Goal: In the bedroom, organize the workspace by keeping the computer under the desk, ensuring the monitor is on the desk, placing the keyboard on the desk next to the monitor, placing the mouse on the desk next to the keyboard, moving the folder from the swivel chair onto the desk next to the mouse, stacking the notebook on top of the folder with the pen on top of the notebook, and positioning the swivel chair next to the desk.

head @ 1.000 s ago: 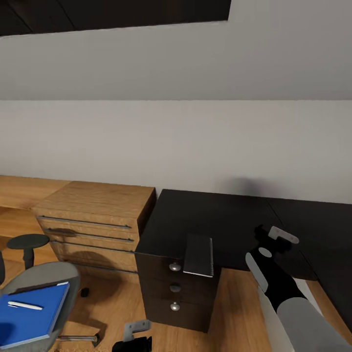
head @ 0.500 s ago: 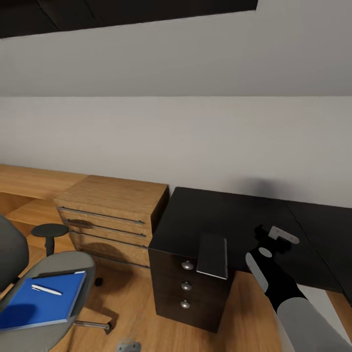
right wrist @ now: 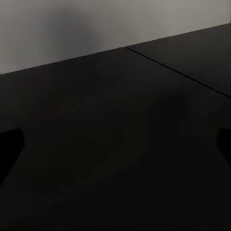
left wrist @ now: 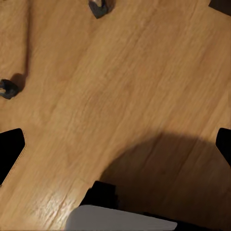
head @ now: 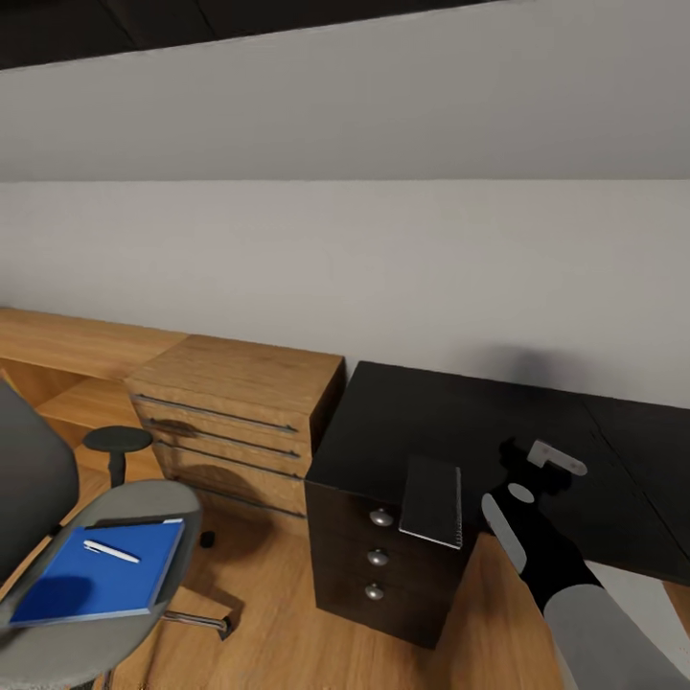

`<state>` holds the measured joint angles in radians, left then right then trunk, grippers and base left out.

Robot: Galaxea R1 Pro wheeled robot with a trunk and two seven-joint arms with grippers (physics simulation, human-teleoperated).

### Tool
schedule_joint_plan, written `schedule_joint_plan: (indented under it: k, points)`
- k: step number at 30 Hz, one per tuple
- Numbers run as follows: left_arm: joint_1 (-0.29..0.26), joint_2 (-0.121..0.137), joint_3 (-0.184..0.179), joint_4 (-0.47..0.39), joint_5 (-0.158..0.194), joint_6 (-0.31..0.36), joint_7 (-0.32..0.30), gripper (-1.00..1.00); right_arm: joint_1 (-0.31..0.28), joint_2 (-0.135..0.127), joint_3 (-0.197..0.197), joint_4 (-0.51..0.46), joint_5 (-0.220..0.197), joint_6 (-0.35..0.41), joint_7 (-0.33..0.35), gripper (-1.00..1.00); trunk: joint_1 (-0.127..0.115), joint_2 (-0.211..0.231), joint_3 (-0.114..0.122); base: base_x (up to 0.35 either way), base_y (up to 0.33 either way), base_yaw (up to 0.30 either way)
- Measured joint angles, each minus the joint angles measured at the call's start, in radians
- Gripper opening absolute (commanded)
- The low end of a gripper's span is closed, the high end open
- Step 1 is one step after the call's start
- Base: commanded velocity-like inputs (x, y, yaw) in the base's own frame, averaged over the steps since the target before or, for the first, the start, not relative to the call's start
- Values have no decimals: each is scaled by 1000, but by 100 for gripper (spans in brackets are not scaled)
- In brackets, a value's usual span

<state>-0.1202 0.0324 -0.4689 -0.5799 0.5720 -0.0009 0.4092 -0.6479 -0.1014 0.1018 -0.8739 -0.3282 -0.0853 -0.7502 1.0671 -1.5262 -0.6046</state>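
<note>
Here we stand before the end of the desk, whose matt black top runs along the grey wall; our right hand hovers just above this top, near its front edge; in the right wrist view two dark fingertips sit at the opposite borders of the picture with bare desk between them, so we judge this hand wide and holding nothing. The notebook lies on the black drawer unit at the desk's end, just beside our right hand; its long axis runs from the front edge toward the wall, a little slanted, and its spiral binding faces toward our hand; the near end seems to overhang the drawer front, which we think makes it easy to pinch from the side.

The folder lies flat on the seat of the swivel chair, well apart from the desk, in front of the light-wood drawer chest; its long axis points obliquely toward the desk, and the white pen rests on it, also slanted; we think both wait there because the folder must reach the desk first. The left wrist view looks down on the wood floor and a castor; the left hand's fingertips sit far apart at the borders, so wide.
</note>
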Motion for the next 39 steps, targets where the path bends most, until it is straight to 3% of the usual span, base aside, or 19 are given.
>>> schedule_joint_plan:
  k: [6, 14, 23, 30, 39]
  points:
    - [0, 1, 0, 82, -3, -105, -37, 100, 9, 0, 1, -8, 0, 0, -22, 100, 0, 0, -8, 0, 0, 28]
    - [0, 2, 0, 171, 0, -327, -135, 100, 15, 1, 4, -9, 0, 1, -25, 100, 0, 0, -10, 0, 0, 2]
    - [0, 0, -1, 205, 3, -344, -139, 100, 38, 2, 9, -44, 1, 0, -25, 100, 0, 0, -14, 0, 0, 101]
    - [0, 0, -1, 213, 4, -342, -138, 100, 40, 2, 63, -45, 1, 1, -25, 100, 0, 0, -22, 0, 0, 196]
    - [0, 0, -1, 218, 4, -337, -136, 100, 40, 1, 69, -45, 1, 0, -25, 100, 0, 0, -32, 0, 0, 199]
